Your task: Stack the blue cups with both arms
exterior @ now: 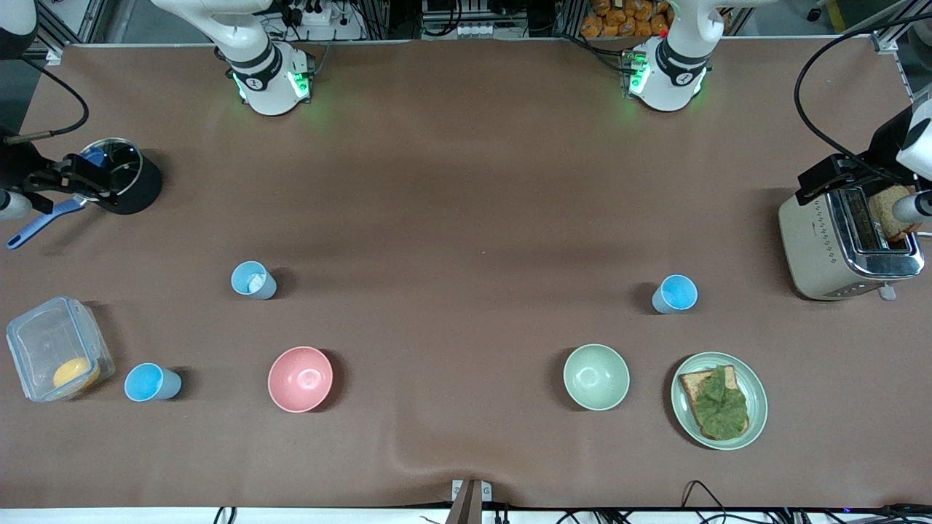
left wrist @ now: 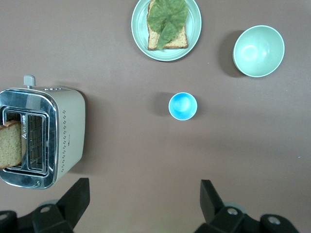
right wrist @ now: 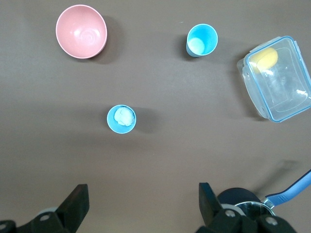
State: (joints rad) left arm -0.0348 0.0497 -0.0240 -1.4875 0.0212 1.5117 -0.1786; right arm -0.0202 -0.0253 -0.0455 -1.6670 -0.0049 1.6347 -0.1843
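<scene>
Currently nothing is being held: the left gripper (left wrist: 141,204) and right gripper (right wrist: 141,206) are hovering with fingers apart, high above their ends of the table. Three blue cups are standing apart: one (exterior: 675,293) toward the left arm's end, two (exterior: 253,280) (exterior: 151,383) toward the right arm's end, the last near the front edge. The reach is not begun; next, each arm must descend onto a cup.

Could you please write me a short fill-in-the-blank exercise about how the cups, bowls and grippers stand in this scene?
1. The table holds ___ blue cups in all.
2. The blue cup with a whitish patch inside stands farther from the front camera than the ___ bowl.
3. The slice of bread on the green plate is covered by a ___.
4. The left gripper and the right gripper both have their fingers ___.

Missing words: three; pink; lettuce leaf; open
</scene>
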